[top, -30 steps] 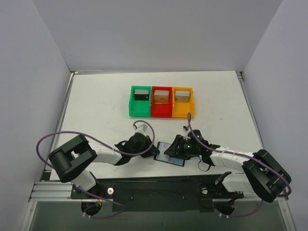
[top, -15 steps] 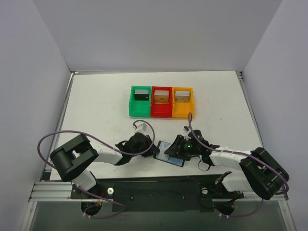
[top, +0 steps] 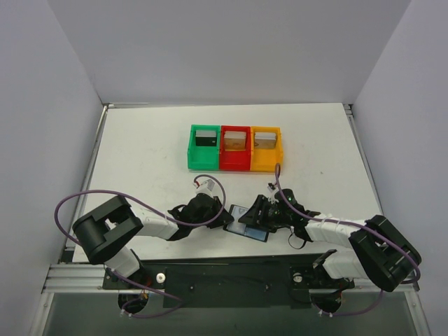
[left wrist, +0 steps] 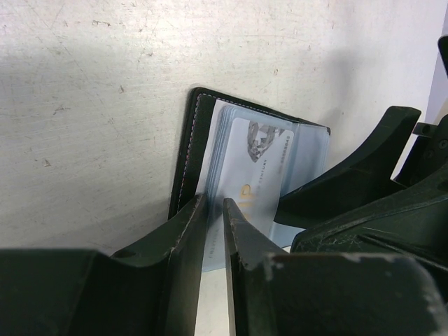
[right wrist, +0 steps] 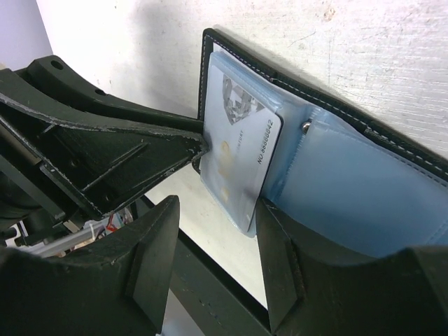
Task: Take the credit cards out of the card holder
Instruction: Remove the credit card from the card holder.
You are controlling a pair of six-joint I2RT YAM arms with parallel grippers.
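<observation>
The card holder (top: 249,230) lies open at the near middle of the table (top: 140,161), between both arms, with the cards (right wrist: 238,150) poking from its left pocket: extraction looks barely begun. The left gripper (left wrist: 213,204) straddles the stack's edge on narrow jaws; whether they pinch cannot be told. The right gripper (right wrist: 217,204) stands open around the cards' end. The next move likely calls for closing on the cards and sliding them clear. The top card shows a diamond emblem and a line beginning "NO."; its digits are unclear.

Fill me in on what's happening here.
Both arms are working on an open card holder lying on the table. The cards sit in its pocket, none out yet. The left gripper has its jaws narrowly apart at the holder's edge; the right gripper has open jaws around the cards' end.
</observation>
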